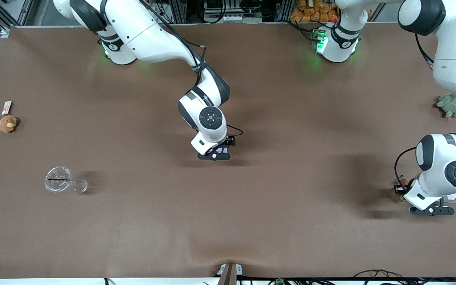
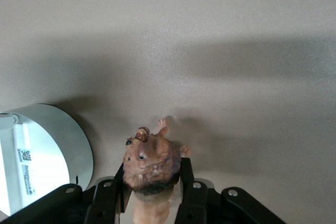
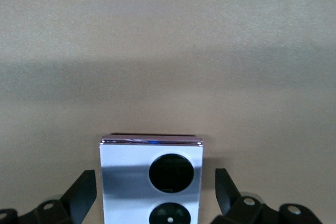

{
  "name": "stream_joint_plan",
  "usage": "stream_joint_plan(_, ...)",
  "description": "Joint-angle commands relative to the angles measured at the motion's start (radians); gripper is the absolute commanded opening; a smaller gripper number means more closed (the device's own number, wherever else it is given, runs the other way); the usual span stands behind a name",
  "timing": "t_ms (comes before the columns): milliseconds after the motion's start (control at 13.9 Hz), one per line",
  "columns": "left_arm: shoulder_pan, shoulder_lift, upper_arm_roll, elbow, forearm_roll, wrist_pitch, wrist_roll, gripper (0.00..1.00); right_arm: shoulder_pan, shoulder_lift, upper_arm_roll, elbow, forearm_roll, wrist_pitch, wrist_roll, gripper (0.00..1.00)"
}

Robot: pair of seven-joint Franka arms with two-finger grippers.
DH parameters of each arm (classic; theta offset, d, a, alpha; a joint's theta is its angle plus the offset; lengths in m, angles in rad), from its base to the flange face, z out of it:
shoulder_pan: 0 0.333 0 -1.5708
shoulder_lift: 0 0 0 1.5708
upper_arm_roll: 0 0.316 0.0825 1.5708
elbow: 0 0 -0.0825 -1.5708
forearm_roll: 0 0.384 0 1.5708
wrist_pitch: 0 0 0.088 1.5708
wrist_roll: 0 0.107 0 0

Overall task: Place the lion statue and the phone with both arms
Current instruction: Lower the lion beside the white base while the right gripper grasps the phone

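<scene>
Two grippers, two objects. Mid-frame in the front view, my right gripper (image 3: 152, 195) is down at the table (image 1: 133, 229) with its fingers spread. The phone (image 3: 151, 174) lies flat between them, camera circles up, with a gap on each side. Its edges look slick and thin, so I judge that a high or off-centre close could skid it away or tip it.

Low at the left arm's end of the frame, my left gripper (image 2: 152, 198) clamps the lion statue (image 2: 151, 163) at its body, head outward. The grip area is narrow, so it may twist. A white disc device (image 2: 37, 156) sits just beside it and could be knocked.
</scene>
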Motion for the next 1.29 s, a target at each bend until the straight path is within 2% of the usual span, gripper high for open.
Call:
stream_joint_plan(0,0.005,0.017,-0.004,0.028,-0.019,0.005,0.008,1.00,0.019,0.010,-0.007,-0.009,-0.022,0.024,0.018,1.00)
stream_joint_plan(215,0.005,0.016,-0.004,0.028,-0.019,0.006,0.011,1.00,0.020,0.017,-0.009,-0.009,-0.022,0.031,0.035,1.00)
stream_joint_plan(287,0.005,0.016,-0.004,0.026,-0.019,0.005,0.011,1.00,0.019,0.017,-0.009,-0.009,-0.022,0.031,0.035,0.90)
stream_joint_plan(431,0.005,0.013,-0.004,0.026,-0.019,0.005,0.009,1.00,0.017,0.013,-0.007,-0.008,-0.020,0.027,0.037,0.30)
stream_joint_plan(502,0.005,0.007,-0.004,0.026,-0.017,0.005,0.006,1.00,0.016,0.012,-0.009,-0.008,-0.020,0.022,0.037,0.10)
stream_joint_plan(574,0.005,0.001,-0.004,0.024,-0.014,0.005,0.009,1.00,0.011,0.010,-0.009,-0.006,-0.019,0.018,0.046,0.00)
stream_joint_plan(861,0.008,-0.071,-0.012,0.006,-0.017,-0.027,0.012,1.00,0.002,0.001,-0.007,0.006,-0.019,0.005,0.075,0.00)
stream_joint_plan(1220,0.005,-0.288,-0.050,-0.061,-0.052,-0.239,0.008,1.00,-0.039,-0.028,-0.009,0.021,-0.017,-0.022,0.068,0.00)
